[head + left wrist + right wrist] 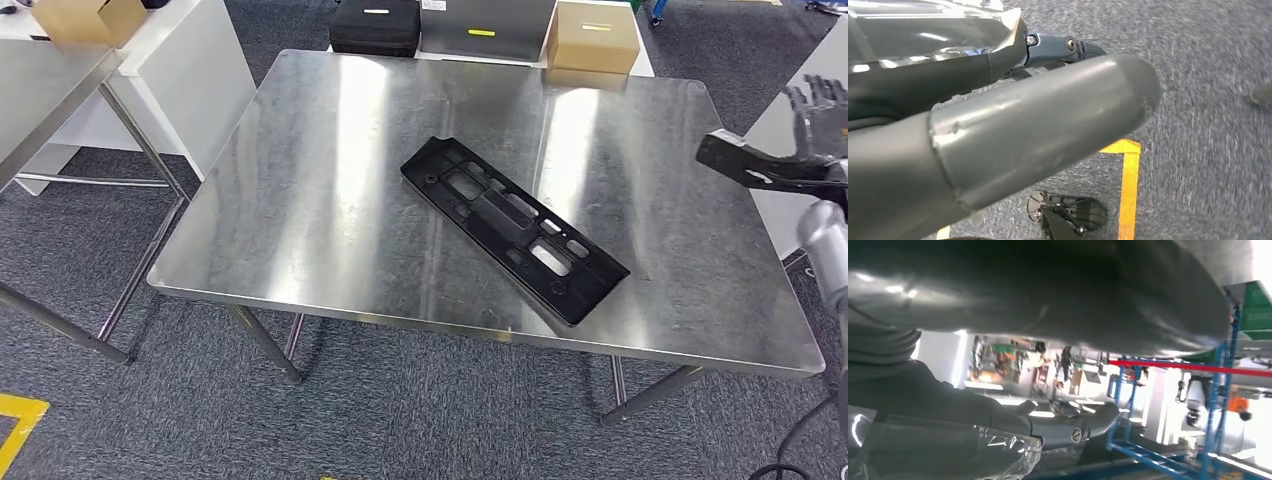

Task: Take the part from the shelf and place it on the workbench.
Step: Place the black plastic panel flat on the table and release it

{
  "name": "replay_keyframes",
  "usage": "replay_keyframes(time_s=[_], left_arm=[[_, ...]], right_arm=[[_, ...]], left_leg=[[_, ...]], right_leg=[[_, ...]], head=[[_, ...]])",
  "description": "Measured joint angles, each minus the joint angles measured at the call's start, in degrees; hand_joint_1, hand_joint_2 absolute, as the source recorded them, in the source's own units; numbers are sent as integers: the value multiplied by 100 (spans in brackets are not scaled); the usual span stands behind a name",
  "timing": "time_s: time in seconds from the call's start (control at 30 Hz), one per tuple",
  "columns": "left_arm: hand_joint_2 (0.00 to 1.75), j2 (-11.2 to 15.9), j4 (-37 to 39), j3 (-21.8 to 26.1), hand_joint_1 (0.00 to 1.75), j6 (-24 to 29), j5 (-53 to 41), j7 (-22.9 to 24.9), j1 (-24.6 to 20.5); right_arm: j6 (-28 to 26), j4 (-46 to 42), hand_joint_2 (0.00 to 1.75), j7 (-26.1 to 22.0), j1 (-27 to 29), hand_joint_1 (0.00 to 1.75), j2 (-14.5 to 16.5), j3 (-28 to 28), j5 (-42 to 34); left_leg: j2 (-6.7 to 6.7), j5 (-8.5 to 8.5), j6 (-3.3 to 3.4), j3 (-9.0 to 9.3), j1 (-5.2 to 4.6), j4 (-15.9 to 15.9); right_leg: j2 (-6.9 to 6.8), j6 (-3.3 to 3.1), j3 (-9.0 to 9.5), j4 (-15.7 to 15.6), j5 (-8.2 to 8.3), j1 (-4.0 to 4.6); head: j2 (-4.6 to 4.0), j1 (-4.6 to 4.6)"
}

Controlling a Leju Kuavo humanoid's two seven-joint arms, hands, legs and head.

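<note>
A long black plastic part with several cut-outs lies flat and diagonally on the steel workbench, near its middle. At the right edge of the head view my right hand is raised, open and empty, beside the bench's right side, apart from its top. In the right wrist view that hand looms close and dark. My left hand hangs over the grey carpet with its thumb stretched out and nothing in it.
Behind the bench stand a black case and a cardboard box. A second steel table and a white cabinet stand at the left. Yellow tape marks the carpet at the front left.
</note>
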Motion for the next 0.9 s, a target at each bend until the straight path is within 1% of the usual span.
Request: replay_keyframes(time_s=[0.03, 0.07, 0.1, 0.13, 0.17, 0.2, 0.23, 0.27, 0.3, 0.33, 0.37, 0.4, 0.43, 0.47, 0.5, 0.53, 0.57, 0.6, 0.63, 0.67, 0.7, 0.77, 0.83, 0.9], left_arm=[[0, -3, 3, 47, 0, 26, 36, -13, 11], [0, -8, 6, 92, 0, 55, 62, -16, 21], [0, -15, 8, 134, 0, 89, 80, -6, 33], [0, -22, 12, 176, 0, 126, 92, 15, 47], [0, -33, 16, 216, 0, 161, 98, 40, 67], [0, -44, 20, 258, 0, 197, 103, 68, 92], [0, -54, 25, 301, 0, 236, 115, 95, 122], [0, -62, 29, 341, 0, 266, 125, 117, 151], [0, -73, 33, 382, 0, 295, 135, 140, 170], [0, -84, 37, 419, 0, 322, 142, 161, 178], [0, -97, 39, 452, 0, 343, 134, 178, 176], [0, -110, 40, 478, 0, 364, 121, 191, 170], [0, -118, 40, 503, 0, 382, 109, 202, 169], [0, -125, 40, 529, 0, 396, 100, 209, 171], [0, -127, 40, 561, 0, 409, 105, 215, 174], [0, -127, 40, 599, 0, 426, 123, 221, 176], [0, -125, 40, 641, 0, 448, 150, 226, 177], [0, -122, 40, 690, 0, 478, 180, 228, 174], [0, -121, 40, 739, 0, 519, 216, 228, 171], [0, -125, 40, 789, 0, 564, 248, 228, 165], [0, -132, 40, 840, 0, 604, 278, 232, 154], [0, -159, 40, 925, 0, 651, 315, 261, 128], [0, -185, 40, 982, 0, 611, 302, 333, 99], [0, -193, 40, 1002, 0, 504, 241, 436, 82]], right_arm=[[34, -228, 0, -47, 214, 0, -241, -50, -306], [47, -533, 0, -64, 507, 0, -516, -119, -667], [26, -909, 0, -24, 950, 0, -833, -227, -1096], [-41, -1402, 0, 74, 1584, 0, -1211, -423, -1553], [-105, -1921, 0, 168, 2347, 0, -1569, -686, -1911], [-145, -2509, 0, 231, 3286, 0, -1869, -1072, -2162], [-125, -3145, 0, 199, 4265, 0, -2088, -1583, -2249], [-19, -3752, 0, 30, 5180, 0, -2096, -2196, -2133], [110, -4389, 0, -236, 6006, 0, -1957, -2917, -1921], [259, -4984, 0, -654, 6633, 0, -1659, -3702, -1627], [401, -5555, 0, -1170, 7072, 0, -1189, -4539, -1315], [530, -6061, 0, -1709, 7352, 0, -681, -5326, -1065], [670, -6560, 0, -2284, 7520, 0, -98, -6111, -853], [742, -7028, 0, -2752, 7636, 0, 485, -6833, -735], [692, -7453, 0, -3083, 7756, 0, 1078, -7454, -698], [503, -7853, 0, -3307, 7890, 0, 1657, -8002, -685], [136, -8145, 0, -3404, 8047, 0, 2194, -8405, -691], [-318, -8333, 0, -3445, 8215, 0, 2703, -8675, -685], [-764, -8405, 0, -3464, 8382, 0, 3128, -8791, -665], [-1181, -8351, 0, -3475, 8542, 0, 3507, -8768, -650], [-1528, -8212, 0, -3452, 8678, 0, 3810, -8615, -647], [-2061, -7639, 87, -3348, 8817, 0, 4235, -8083, -628], [-2484, -6784, 175, -3275, 8780, 0, 4542, -7632, -488], [-2715, -5901, 175, -3154, 8640, 0, 4764, -7465, -187]], left_leg=[[-11, 3, 18, 8, 5, -2], [-24, -4, 9, 19, 13, -3], [-49, -16, -8, 33, 22, -3], [-86, -29, -24, 47, 32, -5], [-128, -47, -40, 61, 42, -5], [-172, -67, -55, 76, 49, -7], [-205, -91, -64, 84, 51, -10], [-212, -115, -74, 93, 54, -12], [-201, -141, -83, 108, 54, -14], [-183, -164, -93, 121, 53, -18], [-160, -177, -98, 145, 53, -21], [-145, -191, -106, 168, 50, -25], [-136, -201, -114, 190, 50, -30], [-127, -217, -121, 213, 52, -33], [-123, -232, -129, 231, 53, -37], [-120, -245, -137, 247, 57, -41], [-120, -259, -152, 258, 60, -46], [-120, -266, -169, 266, 67, -50], [-112, -272, -184, 271, 74, -52], [-95, -278, -199, 282, 77, -54], [-68, -284, -213, 293, 81, -55], [-6, -301, -239, 330, 81, -56], [31, -321, -256, 373, 76, -56], [41, -333, -261, 398, 69, -57]], right_leg=[[-11, -6, 10, 0, -5, 14], [-29, -18, 23, -3, -15, 25], [-56, -37, 39, -6, -30, 41], [-94, -50, 70, -10, -51, 58], [-137, -62, 101, -15, -75, 77], [-178, -71, 135, -18, -100, 93], [-207, -75, 173, -21, -123, 101], [-210, -86, 193, -24, -140, 105], [-195, -98, 210, -27, -154, 107], [-174, -113, 225, -30, -170, 105], [-152, -124, 229, -34, -183, 104], [-142, -132, 240, -35, -196, 103], [-138, -139, 247, -37, -212, 102], [-136, -146, 252, -38, -224, 104], [-136, -157, 263, -38, -239, 106], [-136, -166, 281, -37, -257, 109], [-136, -176, 311, -36, -271, 110], [-133, -183, 339, -35, -281, 112], [-121, -185, 360, -33, -286, 115], [-99, -188, 368, -31, -287, 119], [-68, -189, 366, -30, -287, 124], [-4, -190, 353, -31, -287, 131], [24, -197, 347, -32, -295, 133], [27, -204, 356, -33, -304, 127]], head=[[0, -4], [0, -11], [0, -12], [0, -23], [0, -12], [0, 2], [0, 17], [0, 40], [0, 50], [0, 59], [0, 57], [0, 55], [0, 46], [0, 43], [0, 39], [0, 39], [0, 42], [0, 32], [0, 31], [0, 14], [0, -1], [0, -15], [0, -17], [0, -18]])
